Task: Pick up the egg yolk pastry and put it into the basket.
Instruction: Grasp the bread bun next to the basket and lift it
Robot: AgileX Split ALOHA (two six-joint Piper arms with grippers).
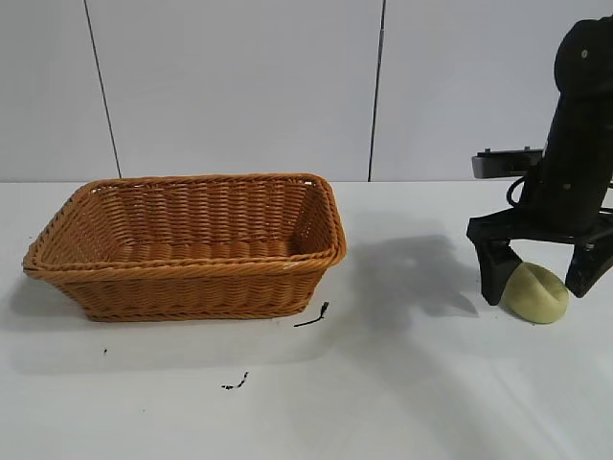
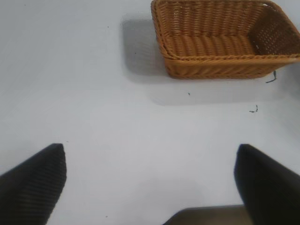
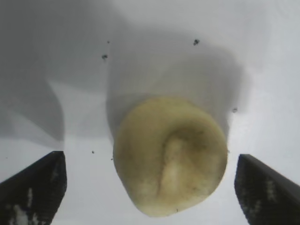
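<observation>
The basket (image 1: pixel 187 244) sits on the table (image 1: pixel 402 393). Well to its right lies the pastry (image 1: pixel 538 293), between the right gripper's (image 1: pixel 544 287) spread fingers (image 1: pixel 498 273), apparently not touching them. Just before the basket's right corner lies a dark scrap (image 1: pixel 313 317).

In the exterior view, the right edge is cropping the black right pincer (image 1: pixel 538 283), and its near finger is covering one side of the small pale yellow-green domed egg yolk pastry (image 1: pixel 538 293). The left wrist view is cutting off one corner of the large orange-brown woven wicker basket (image 2: pixel 225 37); only the left pincer (image 2: pixel 150 187) fingertips are showing. Dark specks on the white desk (image 1: pixel 287 402) are remaining too small to identify.
</observation>
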